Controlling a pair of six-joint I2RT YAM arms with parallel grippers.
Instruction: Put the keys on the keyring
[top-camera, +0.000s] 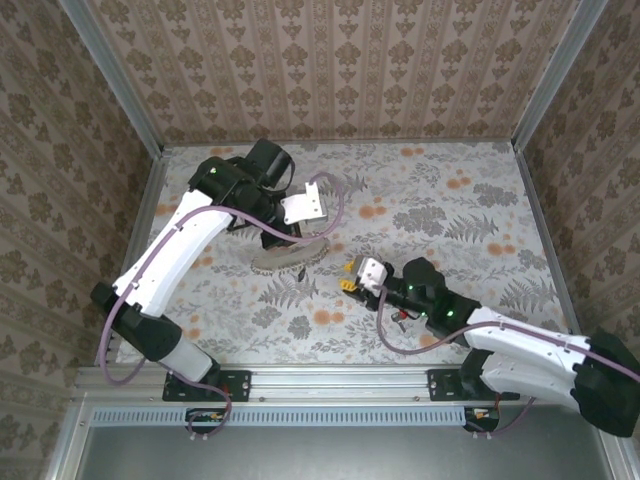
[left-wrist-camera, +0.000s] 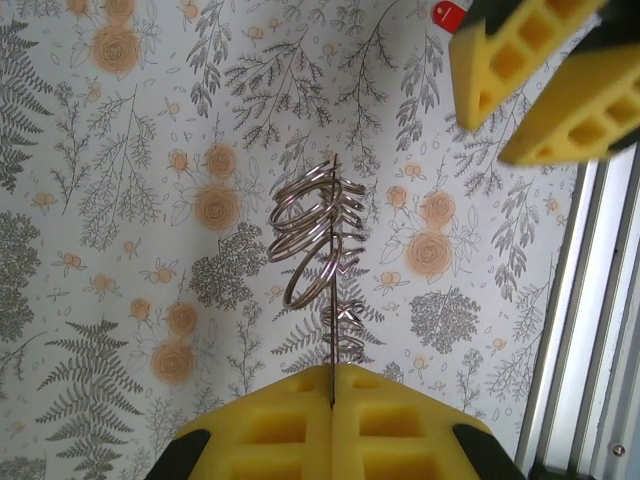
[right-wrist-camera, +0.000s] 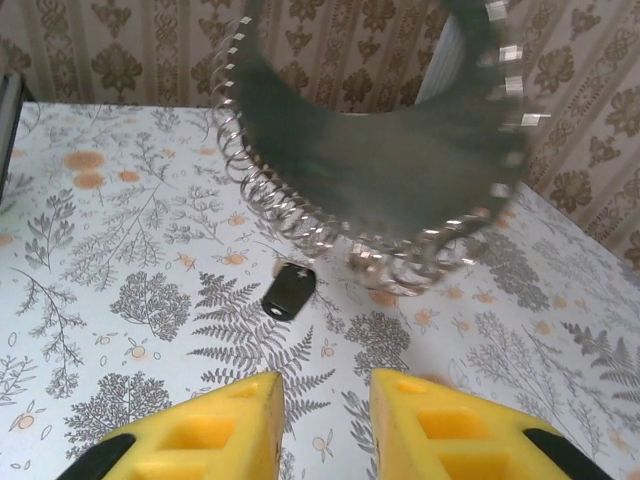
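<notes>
The step in hand is reaching for the black key on the keyring. The left hand (left-wrist-camera: 331, 385) is pressed shut on the keyring (left-wrist-camera: 315, 240), whose wire comes straight out of the seam between its pads, and it holds the loop up clear of the tabletop (right-wrist-camera: 120, 250). The loop's long axis runs directly away from those fingertips. Its outline is smeared into several overlapping turns, so the exact shape and any opening in it cannot be made out.

The right hand (right-wrist-camera: 325, 395) hovers well above the tabletop with a narrow gap between its fingers and nothing in it, pointed at the black key (right-wrist-camera: 289, 291). That key hangs in the air just ahead, from the lower edge of the loop. Its dark head sits on a diagonal, lower left to upper right; the blade is too small to tell.

The red key (left-wrist-camera: 448, 12) shows just beside the right hand's fingers in the left wrist view, but whether it rests on the tabletop I cannot tell.

Next, I judge, comes a short reach forward, with the fingers turned across the head's narrow side — a delicate pinch on so small a thing.
</notes>
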